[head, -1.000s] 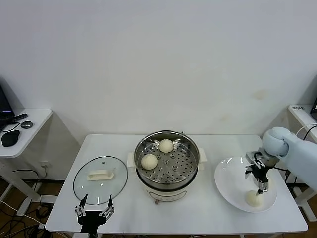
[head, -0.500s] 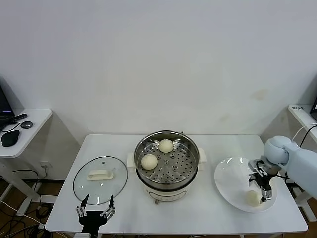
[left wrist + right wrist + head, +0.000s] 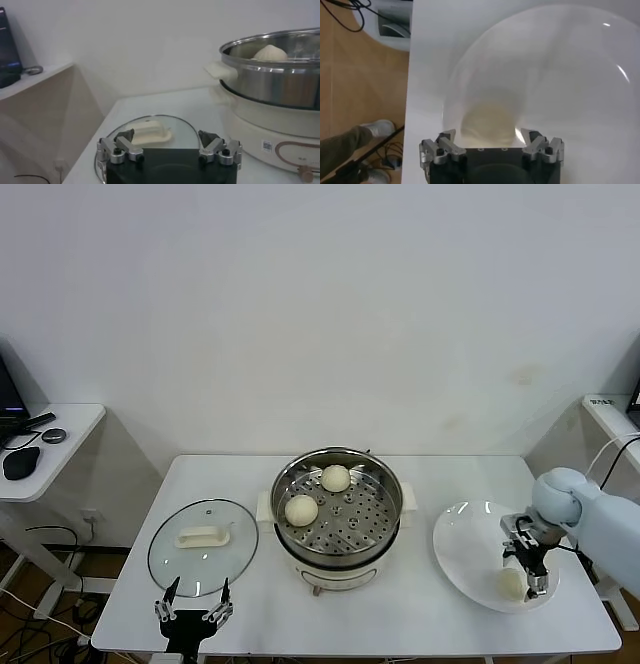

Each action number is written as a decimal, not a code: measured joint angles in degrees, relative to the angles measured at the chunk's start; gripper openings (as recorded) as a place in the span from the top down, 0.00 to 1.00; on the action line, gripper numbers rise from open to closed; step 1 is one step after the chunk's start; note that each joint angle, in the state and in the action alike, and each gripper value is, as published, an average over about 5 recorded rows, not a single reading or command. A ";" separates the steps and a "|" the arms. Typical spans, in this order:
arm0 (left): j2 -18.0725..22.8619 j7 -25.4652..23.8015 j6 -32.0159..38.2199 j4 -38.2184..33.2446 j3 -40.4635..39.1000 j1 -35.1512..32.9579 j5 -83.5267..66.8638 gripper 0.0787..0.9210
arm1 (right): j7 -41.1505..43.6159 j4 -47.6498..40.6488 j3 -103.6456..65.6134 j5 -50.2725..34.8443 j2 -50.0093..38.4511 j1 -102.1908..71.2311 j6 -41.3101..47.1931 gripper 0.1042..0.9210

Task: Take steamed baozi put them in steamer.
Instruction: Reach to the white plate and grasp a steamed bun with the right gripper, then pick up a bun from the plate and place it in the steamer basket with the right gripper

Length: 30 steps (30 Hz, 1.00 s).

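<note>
right gripper open over baozi on plate | steamer (two buns inside)

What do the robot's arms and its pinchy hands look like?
The right arm is smooth, rounded and pale blue-white, with a ball-like joint and a thin black cable looping behind it. Both the right gripper and the left gripper have a black body with two silvery metal fingers tipped dark, fastened with little round screws.
</note>
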<state>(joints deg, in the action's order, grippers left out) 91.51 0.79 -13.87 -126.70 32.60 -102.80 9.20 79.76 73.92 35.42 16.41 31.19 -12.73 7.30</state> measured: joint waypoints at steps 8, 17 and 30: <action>0.02 0.31 -0.02 0.31 0.00 0.40 -0.01 0.12 | -0.32 -0.39 -0.57 0.76 0.61 -0.98 0.58 0.16; 0.00 0.20 -0.03 0.57 0.08 0.77 -0.02 0.12 | -0.97 -1.06 -1.21 0.97 1.27 -1.63 1.24 0.42; -0.02 0.28 -0.01 1.77 -0.24 2.16 0.01 0.12 | -0.50 -1.28 -0.43 -1.21 1.25 1.94 1.22 0.59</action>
<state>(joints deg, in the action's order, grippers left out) 91.49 1.07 -13.88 -124.93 32.36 -100.64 9.21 79.26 72.64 34.99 15.20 32.44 -10.79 8.52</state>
